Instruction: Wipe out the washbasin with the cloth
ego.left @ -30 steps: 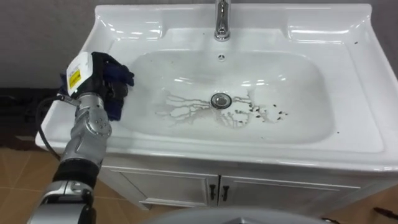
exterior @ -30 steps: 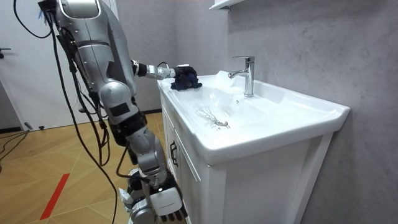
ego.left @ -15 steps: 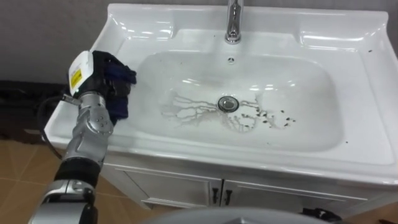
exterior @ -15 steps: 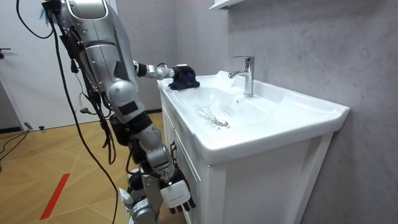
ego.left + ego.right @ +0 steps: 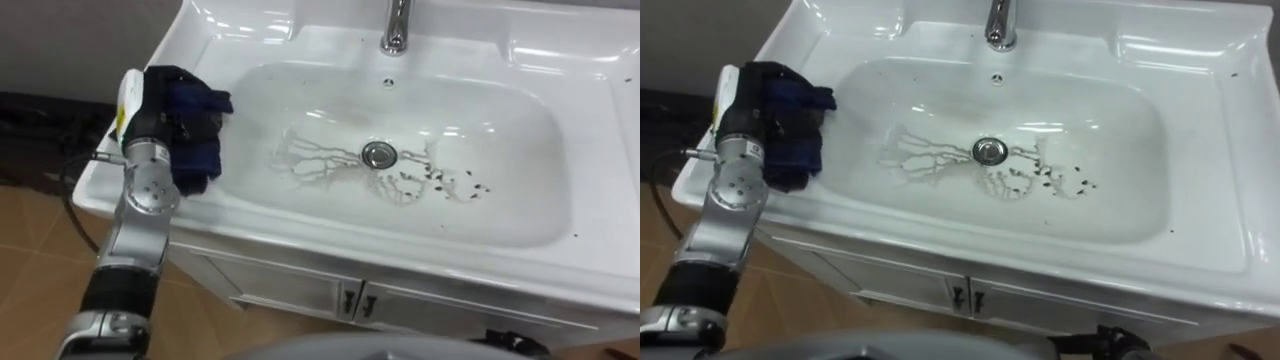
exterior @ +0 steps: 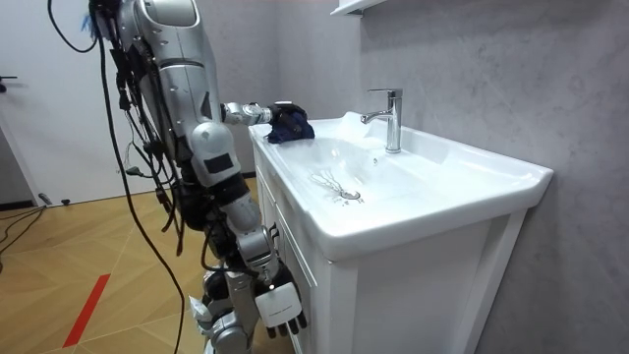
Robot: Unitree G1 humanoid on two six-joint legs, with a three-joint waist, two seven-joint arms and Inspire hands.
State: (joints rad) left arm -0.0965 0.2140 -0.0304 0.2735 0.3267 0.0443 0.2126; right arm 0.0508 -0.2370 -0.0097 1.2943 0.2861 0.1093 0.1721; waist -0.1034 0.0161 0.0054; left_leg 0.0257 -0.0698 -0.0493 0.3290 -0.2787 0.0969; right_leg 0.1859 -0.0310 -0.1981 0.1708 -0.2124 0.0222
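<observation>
The white basin (image 5: 520,215) has thin dirty streaks (image 5: 315,160) left of the drain (image 5: 377,153) and dark specks (image 5: 440,182) right of it. My left hand (image 5: 150,115) rests on the basin's left rim, fingers curled round a dark blue cloth (image 5: 200,130) that bunches under it at the edge of the bowl. The room view shows that cloth (image 6: 290,123) on the rim's far corner. There my right hand (image 6: 278,307) hangs low beside the cabinet, fingers relaxed and holding nothing.
A chrome faucet (image 5: 397,28) stands at the back centre of the basin. Below is a white cabinet with two small door handles (image 5: 350,300). A grey wall backs the sink, and wooden floor (image 6: 88,256) lies to my left.
I have leaned and shifted closer to the basin, so the eye views moved. The left hand stays on the left rim with the cloth. The right hand stayed down beside the cabinet.
</observation>
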